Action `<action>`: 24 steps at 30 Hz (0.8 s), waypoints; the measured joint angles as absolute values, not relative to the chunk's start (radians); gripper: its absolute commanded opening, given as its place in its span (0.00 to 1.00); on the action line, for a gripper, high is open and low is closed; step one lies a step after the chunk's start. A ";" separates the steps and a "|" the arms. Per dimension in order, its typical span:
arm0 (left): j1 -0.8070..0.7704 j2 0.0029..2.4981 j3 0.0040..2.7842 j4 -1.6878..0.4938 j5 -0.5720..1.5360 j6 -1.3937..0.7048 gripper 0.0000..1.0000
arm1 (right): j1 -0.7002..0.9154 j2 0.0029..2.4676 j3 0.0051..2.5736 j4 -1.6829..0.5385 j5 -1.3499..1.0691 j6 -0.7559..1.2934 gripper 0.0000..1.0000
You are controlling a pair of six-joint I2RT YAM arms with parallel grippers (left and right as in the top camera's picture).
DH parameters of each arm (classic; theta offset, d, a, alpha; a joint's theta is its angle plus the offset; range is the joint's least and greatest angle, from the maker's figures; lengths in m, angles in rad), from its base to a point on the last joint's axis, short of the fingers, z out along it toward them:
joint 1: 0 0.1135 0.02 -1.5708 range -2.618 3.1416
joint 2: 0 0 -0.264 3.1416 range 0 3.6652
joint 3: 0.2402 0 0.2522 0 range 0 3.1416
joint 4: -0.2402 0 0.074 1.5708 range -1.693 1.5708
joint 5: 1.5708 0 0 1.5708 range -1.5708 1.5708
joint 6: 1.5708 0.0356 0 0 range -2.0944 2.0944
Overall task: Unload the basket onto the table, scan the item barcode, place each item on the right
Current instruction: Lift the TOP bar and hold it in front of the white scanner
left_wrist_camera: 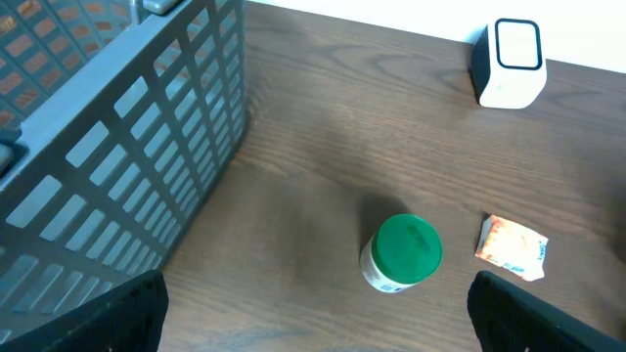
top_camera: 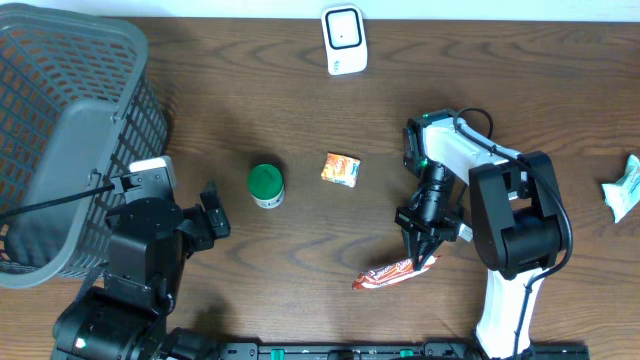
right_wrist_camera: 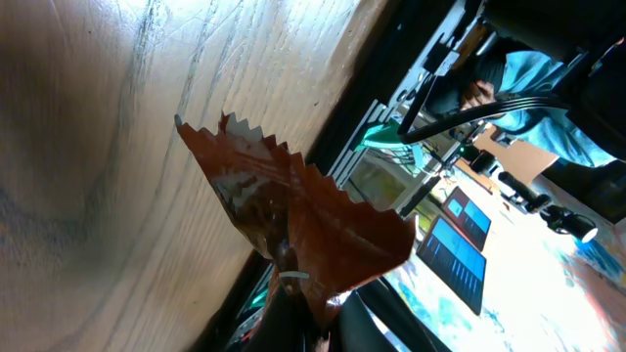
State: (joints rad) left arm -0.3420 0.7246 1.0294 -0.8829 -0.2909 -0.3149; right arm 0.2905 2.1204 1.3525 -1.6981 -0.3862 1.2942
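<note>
A red-brown snack wrapper (top_camera: pixel 385 274) with a zigzag edge lies partly lifted near the table's front edge, and my right gripper (top_camera: pixel 422 262) is shut on its right end. In the right wrist view the wrapper (right_wrist_camera: pixel 293 215) hangs crumpled from the pinched jaws of my right gripper (right_wrist_camera: pixel 313 332), just above the wood. The white barcode scanner (top_camera: pixel 343 40) stands at the back middle of the table, and it shows in the left wrist view as the scanner (left_wrist_camera: pixel 509 64). My left gripper (top_camera: pixel 212 212) stands open at the left and holds nothing; its dark fingers (left_wrist_camera: pixel 127 313) frame table with the green-lidded jar on it.
A green-lidded jar (top_camera: pixel 266 185) and a small orange packet (top_camera: pixel 340 170) lie mid-table. A large grey basket (top_camera: pixel 60 140) fills the left side beside my left arm. At the right edge lies a white and teal packet (top_camera: pixel 625 188).
</note>
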 measured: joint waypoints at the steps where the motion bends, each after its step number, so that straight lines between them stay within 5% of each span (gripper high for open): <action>1: -0.342 0.725 1.029 -0.883 -0.291 -0.315 0.98 | 0.290 2.120 1.353 -1.698 -0.386 1.292 0.02; 12: -0.342 0.725 1.029 -0.883 -0.291 -0.315 0.98 | 0.290 2.120 1.353 -1.698 -0.387 1.280 0.01; 24: -0.342 0.725 1.029 -0.883 -0.291 -0.315 0.98 | 0.268 2.120 1.577 -1.560 -0.373 0.975 0.02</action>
State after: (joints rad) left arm -0.3420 0.7246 1.0294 -0.8833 -0.2913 -0.3145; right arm 0.2676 2.1204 1.5772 -1.5604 -0.3733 0.9749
